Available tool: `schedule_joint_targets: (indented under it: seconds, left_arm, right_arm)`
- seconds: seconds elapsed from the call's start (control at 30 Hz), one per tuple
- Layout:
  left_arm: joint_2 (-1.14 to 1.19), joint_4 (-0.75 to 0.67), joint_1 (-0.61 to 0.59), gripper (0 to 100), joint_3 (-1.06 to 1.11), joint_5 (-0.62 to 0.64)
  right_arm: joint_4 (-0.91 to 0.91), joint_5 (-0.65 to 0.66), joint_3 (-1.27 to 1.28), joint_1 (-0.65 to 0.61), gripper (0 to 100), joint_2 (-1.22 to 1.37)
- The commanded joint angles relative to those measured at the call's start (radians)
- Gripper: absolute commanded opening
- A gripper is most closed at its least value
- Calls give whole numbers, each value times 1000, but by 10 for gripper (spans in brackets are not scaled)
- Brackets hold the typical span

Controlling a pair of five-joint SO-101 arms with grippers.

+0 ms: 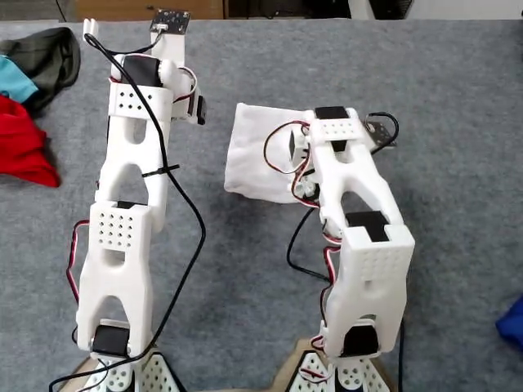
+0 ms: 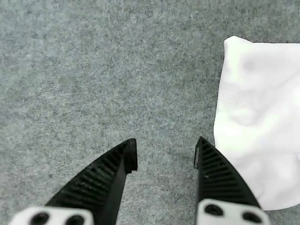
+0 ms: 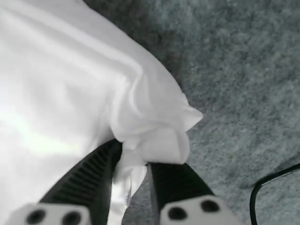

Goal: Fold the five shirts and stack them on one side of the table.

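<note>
Grey, fuzzy table cover (image 1: 458,98) — speckled up close, brown wooden panel (image 1: 147,8) beyond its far edge

Even bright light, soft shadows

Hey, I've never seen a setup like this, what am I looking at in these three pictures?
A robot's white left arm and right arm sit side by side at a grey table. One picture looks down from above; the other two come from a camera on each arm's wrist, looking past its black hand. The left hand is open over bare table, holding nothing. The right hand pinches a bunched edge of a white shirt. A red garment and a dark green garment lie heaped at the table's left side.
</note>
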Motion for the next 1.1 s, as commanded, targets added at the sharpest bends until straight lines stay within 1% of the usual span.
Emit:
schedule_joint_targets:
  seconds: [0.0,0.1,0.17,0.27,0.33,0.47,0.7,0.9,1.07]
  left_arm:
    - [-19,11,-15,214,-49,-6]
    - [-19,11,-34,214,-49,-6]
    - [-19,11,-44,214,-49,-6]
    - [-22,11,-64,214,-51,-6]
    - [-48,11,-75,214,-49,-6]
    - [-116,11,-87,214,-41,-6]
    - [-147,11,-89,214,-38,-6]
    - [-147,11,-86,214,-38,-5]
    - [-147,11,-87,214,-38,-5]
  right_arm:
    - [64,14,-50,91,5,22]
    - [170,51,-139,153,5,-15]
    - [198,64,-205,205,5,-27]
    - [199,91,-303,288,5,-28]
    - [198,137,-351,334,5,-25]
    - [178,348,-417,440,5,-25]
    - [164,382,-510,645,5,-28]
    - [167,519,-521,831,5,-31]
    - [242,606,-561,1003,5,-31]
